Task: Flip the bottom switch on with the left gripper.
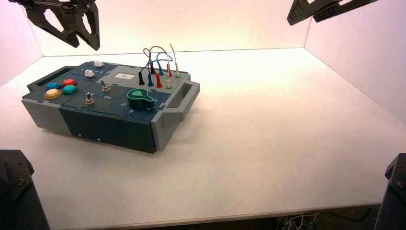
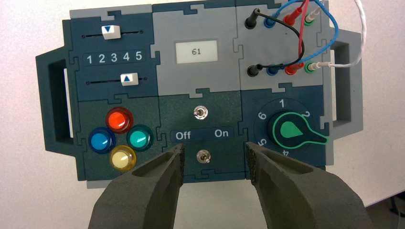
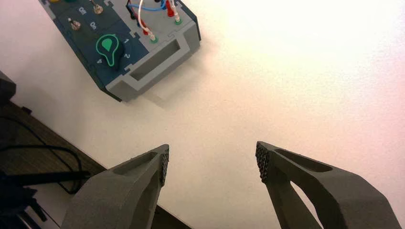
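Tabletop: white, w/ white walls behind; its front edge cuts off low in the high view. Box sits on its left part, turned at an angle, grey-blue w/ a handle at each end. In the right wrist view only the box's knob end shows, rest cut off.

Left gripper hangs high above the box's back-left, well clear of it; arm cut off at the top edge. Left wrist view: jaws wide apart, nothing between them, fingertips framing the box's near edge. Right gripper up at top right, far from the box, mostly cut off; right wrist view shows its jaws wide apart and empty over bare tabletop.

Green knob at the box's right end, pointer between 2 and 4; the numeral there is hidden by it. Wires loop between sockets behind it. Label reads 61. Four buttons at the left end: red, blue, teal, yellow button. Two white sliders behind them.

Bottom switch: tiny silver lever on a round nut, mid-box by the near edge, below the Off/On lettering, beside the yellow button. Lever tilt too small to tell. Top switch matches it, nearer the label.
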You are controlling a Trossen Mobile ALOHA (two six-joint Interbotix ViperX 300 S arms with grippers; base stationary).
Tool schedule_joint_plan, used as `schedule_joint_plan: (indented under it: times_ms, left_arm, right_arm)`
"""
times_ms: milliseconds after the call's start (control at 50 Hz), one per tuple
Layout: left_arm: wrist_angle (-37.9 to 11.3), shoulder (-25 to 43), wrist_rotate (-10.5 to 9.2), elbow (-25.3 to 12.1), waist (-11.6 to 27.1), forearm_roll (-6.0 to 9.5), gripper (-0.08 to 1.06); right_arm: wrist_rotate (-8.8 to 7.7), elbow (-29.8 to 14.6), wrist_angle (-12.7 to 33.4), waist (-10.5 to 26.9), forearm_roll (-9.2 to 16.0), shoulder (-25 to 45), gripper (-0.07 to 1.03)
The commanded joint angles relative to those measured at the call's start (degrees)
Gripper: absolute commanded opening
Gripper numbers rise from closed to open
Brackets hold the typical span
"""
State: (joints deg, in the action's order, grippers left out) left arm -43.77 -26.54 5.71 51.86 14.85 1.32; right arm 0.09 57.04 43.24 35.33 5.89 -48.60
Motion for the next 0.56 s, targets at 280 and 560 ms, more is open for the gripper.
schedule_joint_plan:
  times_ms: [280,560]
  left_arm:
    - [0.3,0.6,0.00,-1.1,0.6,0.00,0.67]
    - [0.4,0.3,0.09,-1.1,0.6,0.00,0.67]
  right_arm:
    - [0.44,-1.0,0.4,-0.2,1.1,0.3,0.94]
    - [0.44,-0.6,0.6,-0.2,1.2,0.2,0.94]
